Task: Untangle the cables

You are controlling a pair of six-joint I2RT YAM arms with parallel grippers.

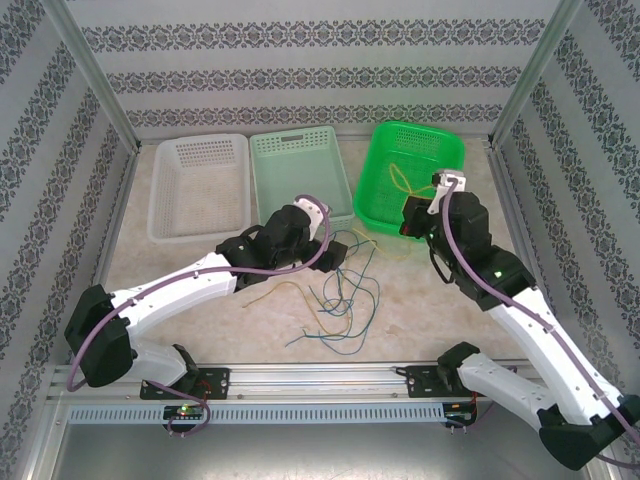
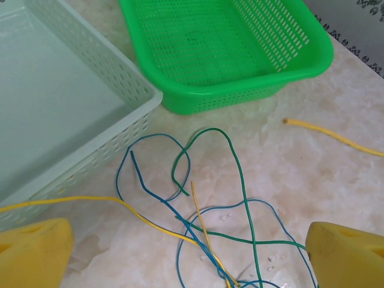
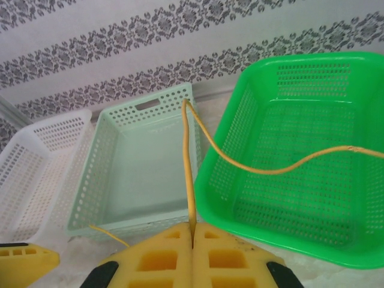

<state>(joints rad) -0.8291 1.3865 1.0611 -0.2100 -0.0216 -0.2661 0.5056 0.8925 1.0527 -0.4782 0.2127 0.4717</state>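
Arms stretched forward, left end effector released above cables, right end effector grasping yellow cable

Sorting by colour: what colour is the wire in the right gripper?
Yellow wire, best in the right wrist view.

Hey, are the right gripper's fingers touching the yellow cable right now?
Touching. The right wrist view shows the yellow cable pinched between the shut fingers of the right gripper.
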